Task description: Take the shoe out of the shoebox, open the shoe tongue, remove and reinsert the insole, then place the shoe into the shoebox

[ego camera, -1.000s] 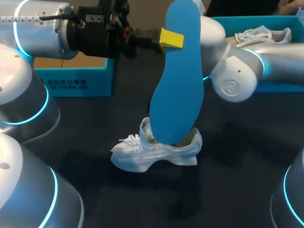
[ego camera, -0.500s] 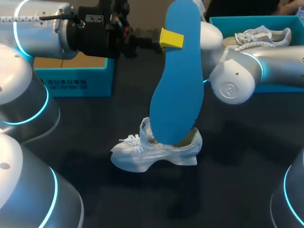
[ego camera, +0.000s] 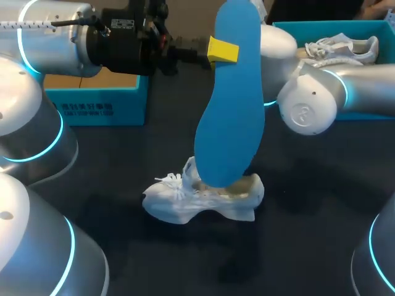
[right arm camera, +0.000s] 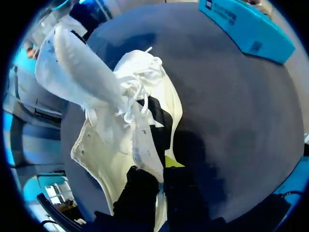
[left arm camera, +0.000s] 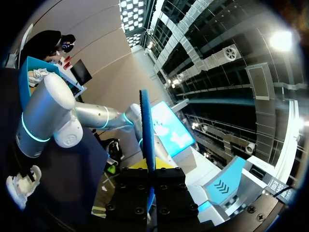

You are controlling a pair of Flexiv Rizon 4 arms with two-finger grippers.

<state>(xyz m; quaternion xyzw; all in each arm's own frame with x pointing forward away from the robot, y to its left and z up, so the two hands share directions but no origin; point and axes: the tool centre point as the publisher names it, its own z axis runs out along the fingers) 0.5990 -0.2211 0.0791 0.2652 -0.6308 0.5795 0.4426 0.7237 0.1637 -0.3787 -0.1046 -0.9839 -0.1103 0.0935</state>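
Note:
A long blue insole (ego camera: 231,105) hangs upright above the table, and my left gripper (ego camera: 222,50) is shut on its upper part. In the left wrist view the insole (left arm camera: 147,125) shows edge-on between the fingers of that gripper (left arm camera: 151,170). Below it the white shoe (ego camera: 197,198) lies on the dark table, toe toward the left. My right arm (ego camera: 308,105) reaches in behind the insole, which hides its gripper in the head view. In the right wrist view my right gripper (right arm camera: 161,166) is shut on the upper edge of the shoe (right arm camera: 120,111).
A blue shoebox (ego camera: 290,26) at the back right holds a second white shoe (ego camera: 342,46). Another blue box (ego camera: 99,102) stands at the back left, also seen beyond the shoe as the blue box (right arm camera: 246,26). Bare dark table (ego camera: 308,234) lies in front.
My right gripper has closed on the shoe's edge, and the shoe has shifted slightly. The right arm's elbow moved a little. The left arm and insole stayed still.

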